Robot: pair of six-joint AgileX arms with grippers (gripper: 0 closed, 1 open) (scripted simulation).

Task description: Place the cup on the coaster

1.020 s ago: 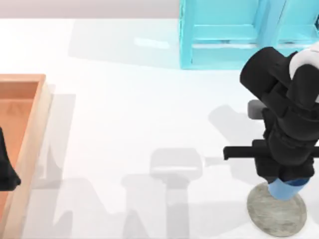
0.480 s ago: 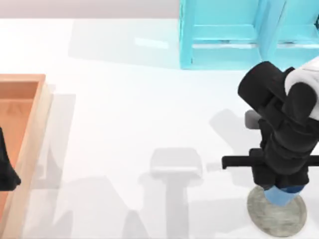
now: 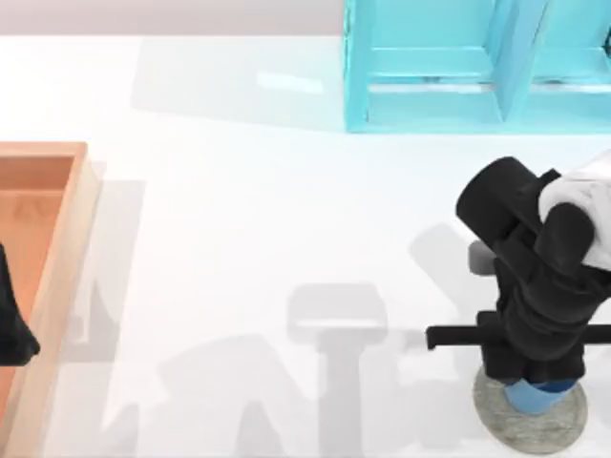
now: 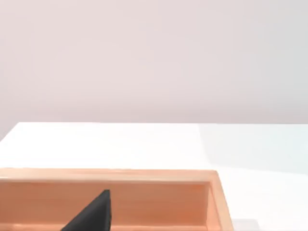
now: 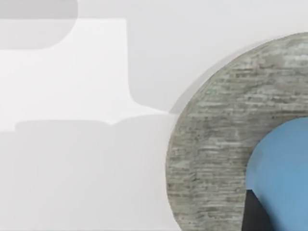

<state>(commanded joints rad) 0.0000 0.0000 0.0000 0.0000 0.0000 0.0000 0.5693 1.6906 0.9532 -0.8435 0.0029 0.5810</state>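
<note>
Cup (image 3: 537,395) over coaster (image 3: 496,429), inside its rim; bare table (image 3: 267,239) leftward

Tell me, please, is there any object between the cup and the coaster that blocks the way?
Nothing visible does. The right gripper holds the cup directly over the coaster, near the table's front right. In the right wrist view the cup overlaps the grey disc with nothing between them. The left gripper is parked over the wooden tray.
</note>
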